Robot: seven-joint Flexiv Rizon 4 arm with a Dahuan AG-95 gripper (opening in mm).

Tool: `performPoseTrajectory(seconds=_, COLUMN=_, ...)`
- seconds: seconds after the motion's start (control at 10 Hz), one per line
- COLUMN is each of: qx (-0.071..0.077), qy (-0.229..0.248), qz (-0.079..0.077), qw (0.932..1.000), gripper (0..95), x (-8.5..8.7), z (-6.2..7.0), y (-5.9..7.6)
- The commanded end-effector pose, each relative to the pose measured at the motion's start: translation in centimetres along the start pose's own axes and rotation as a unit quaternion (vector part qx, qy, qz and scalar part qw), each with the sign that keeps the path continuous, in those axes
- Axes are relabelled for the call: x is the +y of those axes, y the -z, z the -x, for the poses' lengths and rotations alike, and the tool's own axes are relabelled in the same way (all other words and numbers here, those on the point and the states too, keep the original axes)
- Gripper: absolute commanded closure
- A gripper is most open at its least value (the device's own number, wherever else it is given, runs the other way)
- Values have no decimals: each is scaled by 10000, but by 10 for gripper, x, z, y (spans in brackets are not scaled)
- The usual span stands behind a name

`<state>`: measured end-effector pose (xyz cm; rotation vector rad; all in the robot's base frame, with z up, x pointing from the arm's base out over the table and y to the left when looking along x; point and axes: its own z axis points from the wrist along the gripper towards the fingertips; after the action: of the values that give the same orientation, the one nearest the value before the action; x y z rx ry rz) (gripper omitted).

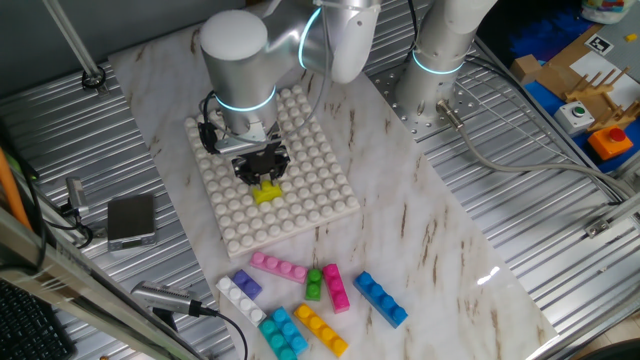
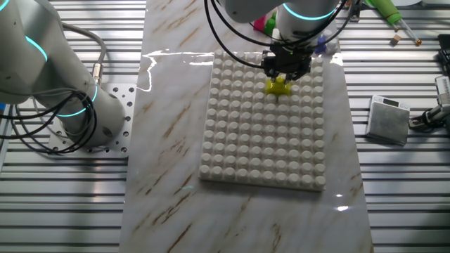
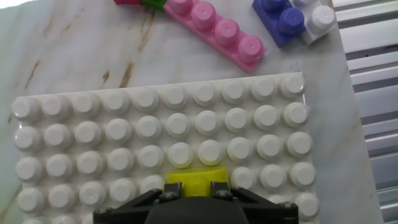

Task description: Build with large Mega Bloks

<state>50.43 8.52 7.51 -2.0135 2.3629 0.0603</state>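
Clamping the short yellow brick [image 1: 266, 193] against the white studded baseplate [image 1: 300, 215], the tool [image 1: 262, 170] stands upright; only the hand view shows the pink brick [image 3: 217, 30] close.

marble tabletop [image 1: 420, 240] | grey box [image 1: 131, 220] | cardboard box [image 1: 575, 65]

Glossy plastic yellow brick [image 3: 198, 177] on matt white studded baseplate [image 3: 93, 137]; polished marble-look tabletop [image 1: 420, 250].
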Motion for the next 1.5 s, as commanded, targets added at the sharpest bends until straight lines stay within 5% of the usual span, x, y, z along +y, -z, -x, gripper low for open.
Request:
performPoseTrajectory(seconds=0.1, qx=16, qy=-4, qz=-10, qw=10000, gripper=950, x=0, z=0, y=-4)
performPoseTrajectory(seconds=0.8, qx=22, qy=19, qz=3, qw=10000, gripper=950, x=0, z=0, y=-4)
performPoseTrajectory(seconds=1.0, qx=19, qy=34, qz=16, qw=10000, gripper=570, x=0, z=0, y=-2)
performPoseTrajectory(seconds=1.1, qx=16, qy=46, qz=18, qw=10000, gripper=570, x=0, z=0, y=-2)
performPoseTrajectory(seconds=1.2, qx=14, qy=46, qz=18, qw=10000, gripper=380, x=0, z=0, y=-2)
performPoseTrajectory(seconds=1.5, qx=2, qy=70, qz=20, qw=10000, gripper=380, x=0, z=0, y=-1)
